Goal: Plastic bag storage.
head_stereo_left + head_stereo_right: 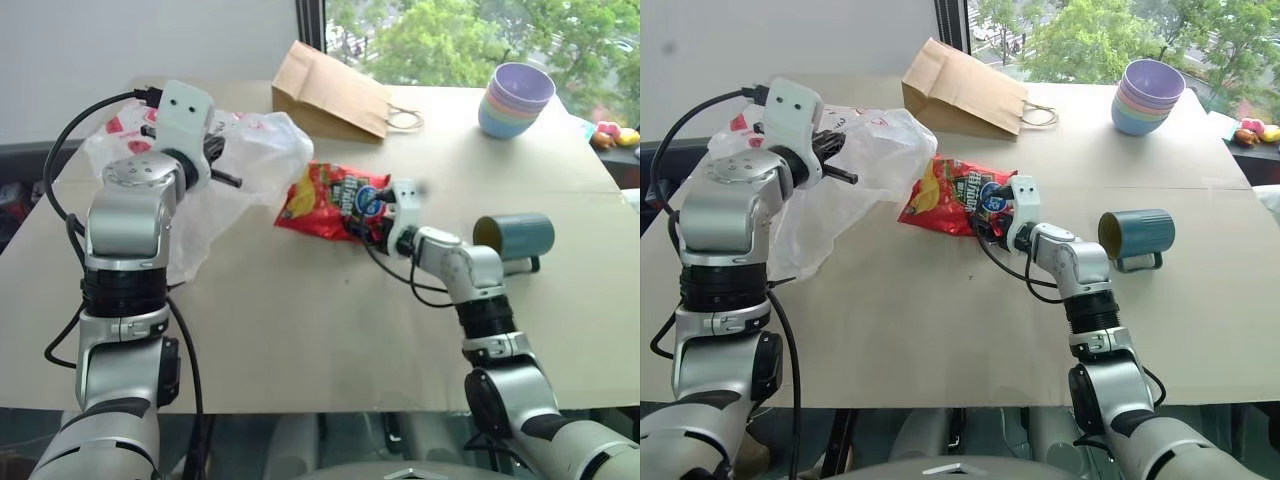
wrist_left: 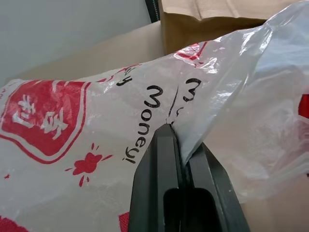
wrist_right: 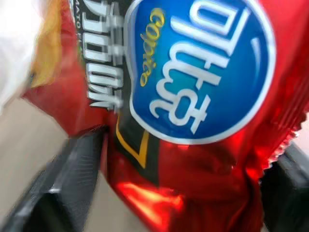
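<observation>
The plastic bag (image 1: 255,150), crinkly translucent white film with red logos, lies bunched at the table's left. My left gripper (image 1: 232,178) is shut on a fold of it and holds that fold above the table. In the left wrist view the two fingers (image 2: 161,164) pinch the film (image 2: 96,121) tightly. A red snack packet (image 1: 320,195) lies just right of the bag. My right gripper (image 1: 997,215) is at the packet's near end, open, with one finger (image 3: 72,179) on each side of the packet's corner (image 3: 193,96).
A brown paper bag (image 1: 330,90) with handles lies at the back centre. A stack of pastel bowls (image 1: 517,100) stands at the back right. A teal mug (image 1: 515,238) lies on its side right of my right arm. Small toys (image 1: 615,135) sit at the far right edge.
</observation>
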Robot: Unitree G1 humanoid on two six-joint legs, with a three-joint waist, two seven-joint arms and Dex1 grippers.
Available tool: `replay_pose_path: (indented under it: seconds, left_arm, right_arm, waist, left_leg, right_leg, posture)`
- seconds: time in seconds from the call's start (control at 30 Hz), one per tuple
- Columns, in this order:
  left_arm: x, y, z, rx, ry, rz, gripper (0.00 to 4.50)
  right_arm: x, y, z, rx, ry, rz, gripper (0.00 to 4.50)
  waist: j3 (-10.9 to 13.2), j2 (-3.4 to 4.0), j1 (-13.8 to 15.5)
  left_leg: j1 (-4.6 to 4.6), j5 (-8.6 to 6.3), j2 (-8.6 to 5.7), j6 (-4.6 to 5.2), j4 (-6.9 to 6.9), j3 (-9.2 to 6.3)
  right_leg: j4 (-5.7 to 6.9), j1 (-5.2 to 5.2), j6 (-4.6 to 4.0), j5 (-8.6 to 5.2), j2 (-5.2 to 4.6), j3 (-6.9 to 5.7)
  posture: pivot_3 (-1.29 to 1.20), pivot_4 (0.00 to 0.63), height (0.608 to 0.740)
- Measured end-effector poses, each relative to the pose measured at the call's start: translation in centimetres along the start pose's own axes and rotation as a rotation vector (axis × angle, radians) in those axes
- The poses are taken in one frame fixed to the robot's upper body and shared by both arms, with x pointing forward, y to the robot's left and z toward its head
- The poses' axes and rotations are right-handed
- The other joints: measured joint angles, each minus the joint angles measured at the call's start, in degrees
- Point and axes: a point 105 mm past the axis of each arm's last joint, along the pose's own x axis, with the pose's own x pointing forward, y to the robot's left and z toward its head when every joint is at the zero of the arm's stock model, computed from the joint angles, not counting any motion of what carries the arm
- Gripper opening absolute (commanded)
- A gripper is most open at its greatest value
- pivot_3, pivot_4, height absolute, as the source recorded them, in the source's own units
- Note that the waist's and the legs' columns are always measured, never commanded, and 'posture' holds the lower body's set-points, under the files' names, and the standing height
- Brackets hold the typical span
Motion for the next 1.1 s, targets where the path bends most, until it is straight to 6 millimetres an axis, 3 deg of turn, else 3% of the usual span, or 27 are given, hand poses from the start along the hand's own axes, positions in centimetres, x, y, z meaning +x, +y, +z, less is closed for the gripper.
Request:
replay_pose_path:
  seconds: [0.17, 0.2, 0.37, 0.57, 0.67, 0.83, 0.97, 1.1]
  left_arm:
    - [-0.2, -0.3, -0.3, -0.035, 0.030, -0.007, 0.00]
    - [-0.3, -0.2, -0.3, -0.056, 0.036, -0.010, 0.00]
    - [-0.4, -0.6, 1.9, -0.174, -0.006, -0.062, 0.00]
    - [0.9, -3.1, 4.2, -0.258, -0.031, -0.184, 0.00]
    - [1.8, -4.5, 4.9, -0.261, -0.033, -0.232, 0.00]
    - [3.4, -4.9, 5.8, -0.237, -0.052, -0.228, 0.00]
    - [4.4, -6.0, 5.3, -0.196, -0.040, -0.233, 0.00]
    - [4.1, -8.5, 5.9, -0.132, -0.062, -0.315, 0.00]
  right_arm:
    - [-1.1, -0.1, 0.4, -0.003, -0.037, 0.044, 0.35]
    - [-1.6, -0.1, 0.6, -0.001, -0.044, 0.053, 0.05]
    - [-5.8, 0.1, 2.4, 0.011, -0.105, 0.093, 0.05]
    - [-11.6, 1.2, 4.1, 0.016, -0.181, 0.112, 0.05]
    - [-13.1, 1.3, 4.2, 0.027, -0.199, 0.099, 0.05]
    - [-16.8, 1.1, 2.8, 0.005, -0.181, 0.055, 0.05]
    - [-18.3, 1.8, 1.9, -0.094, -0.112, 0.055, 0.05]
    - [-15.8, 2.1, 2.1, -0.149, -0.050, 0.008, 0.05]
  waist:
    - [0.0, 0.00, 0.2]
    - [0.0, 0.00, 0.3]
    - [0.0, 0.01, 0.6]
    - [0.0, 0.02, 0.5]
    - [0.0, 0.02, 0.5]
    - [0.0, 0.04, 0.4]
    - [0.0, 0.06, 0.4]
    - [0.0, 0.07, 0.0]
  left_leg:
    - [-0.05, 0.00, -0.01, 0.00, 0.00, -0.05]
    - [-0.07, 0.00, -0.02, 0.00, 0.00, -0.06]
    - [-0.12, 0.00, -0.04, 0.00, 0.00, -0.12]
    - [-0.06, 0.00, -0.04, 0.00, 0.01, -0.10]
    - [-0.06, 0.00, -0.03, 0.01, 0.03, -0.12]
    - [-0.09, 0.00, -0.04, 0.01, 0.00, -0.04]
    - [-0.10, 0.00, -0.04, 0.01, 0.00, -0.04]
    - [-0.02, 0.00, -0.01, 0.02, 0.02, 0.01]
  right_leg:
    - [0.01, -0.01, 0.00, 0.00, -0.02, -0.03]
    - [-0.01, -0.01, 0.00, 0.00, -0.04, -0.04]
    - [-0.07, -0.01, 0.00, 0.00, -0.07, -0.10]
    - [0.00, 0.00, 0.00, -0.01, -0.03, -0.06]
    - [0.02, 0.00, 0.00, -0.01, 0.00, -0.07]
    - [-0.07, 0.00, 0.01, -0.01, -0.03, -0.02]
    - [-0.11, 0.00, 0.02, -0.02, -0.03, -0.02]
    - [-0.06, -0.01, 0.04, -0.03, 0.05, 0.09]
  posture:
    - [0.00, 0.150, 0.740]
    - [0.00, 0.150, 0.740]
    - [0.00, 0.150, 0.740]
    - [0.00, 0.150, 0.740]
    - [0.00, 0.150, 0.740]
    - [0.00, 0.150, 0.740]
    - [0.00, 0.150, 0.740]
    - [0.00, 0.150, 0.740]
